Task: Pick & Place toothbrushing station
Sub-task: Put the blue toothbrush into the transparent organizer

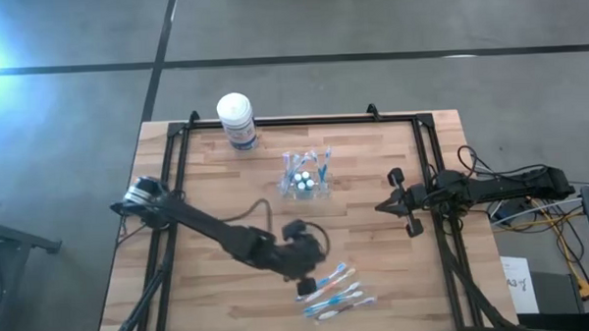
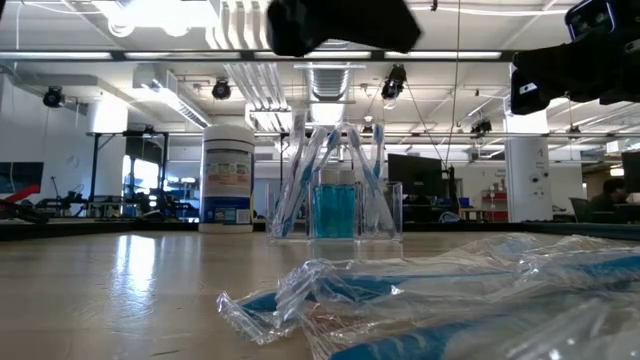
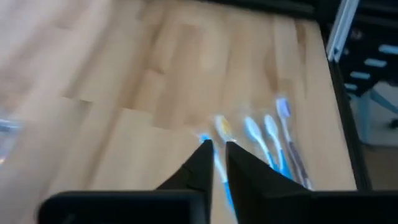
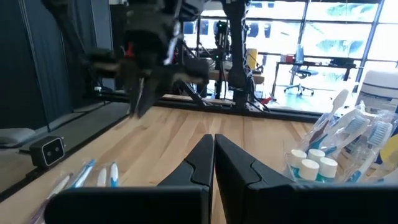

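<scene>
A small clear cup [image 1: 307,177] stands upright at the table's middle far side, with several blue-white toothbrushes standing in it and white-capped tubes [image 4: 309,165]. Several more toothbrushes [image 1: 336,292] in clear wrappers lie flat near the front edge. My left gripper [image 1: 306,283] hovers above the left end of that pile, slanting down, its fingertips [image 3: 202,155] almost together. One brush on the table shows through the slit between them. My right gripper [image 1: 394,203] waits shut at the table's right side, level and clear of everything.
A white-lidded canister [image 1: 236,120] with a blue label stands at the far left of the tabletop. A black metal frame [image 1: 303,121] runs along the table's far and side edges. Bare wood lies between the cup and the pile.
</scene>
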Controlling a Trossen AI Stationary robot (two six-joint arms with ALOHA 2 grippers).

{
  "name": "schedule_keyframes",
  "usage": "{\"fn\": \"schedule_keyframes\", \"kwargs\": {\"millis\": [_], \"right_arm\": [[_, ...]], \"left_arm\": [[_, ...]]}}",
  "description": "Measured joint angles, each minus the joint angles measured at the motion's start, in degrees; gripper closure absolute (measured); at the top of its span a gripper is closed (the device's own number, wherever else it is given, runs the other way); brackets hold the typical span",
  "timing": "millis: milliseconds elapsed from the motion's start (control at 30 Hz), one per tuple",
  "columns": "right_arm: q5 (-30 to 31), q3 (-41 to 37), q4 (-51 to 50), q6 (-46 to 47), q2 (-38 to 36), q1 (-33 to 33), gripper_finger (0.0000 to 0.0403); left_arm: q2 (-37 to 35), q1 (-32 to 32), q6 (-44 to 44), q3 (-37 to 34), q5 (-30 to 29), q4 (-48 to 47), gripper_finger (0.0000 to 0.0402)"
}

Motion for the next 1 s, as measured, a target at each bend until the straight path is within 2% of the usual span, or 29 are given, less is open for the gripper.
{"fn": "schedule_keyframes", "kwargs": {"millis": [267, 400, 500, 867, 1000], "right_arm": [[0.0, 0.0, 0.0, 0.2, 0.2, 0.0, 0.0394], [-0.1, 0.0, 0.0, 0.2, 0.2, 0.0, 0.0394], [-0.1, 0.0, 0.0, 0.2, 0.2, 0.0, 0.0394], [0.0, 0.0, 0.0, 0.2, 0.2, 0.0, 0.0394], [0.0, 0.0, 0.2, -0.1, 0.2, 0.0, 0.0394]], "left_arm": [[13.4, 0.7, -3.0, 14.5, 7.7, -8.6, 0.0256], [17.5, 1.4, -6.0, 18.1, 10.4, -11.9, 0.0206], [19.5, 2.0, -6.6, 18.7, 10.9, -13.4, 0.0183], [24.0, 3.5, -6.7, 18.5, 11.4, -14.6, 0.0178], [24.1, 3.5, -4.4, 18.5, 11.4, -14.8, 0.0196]]}}
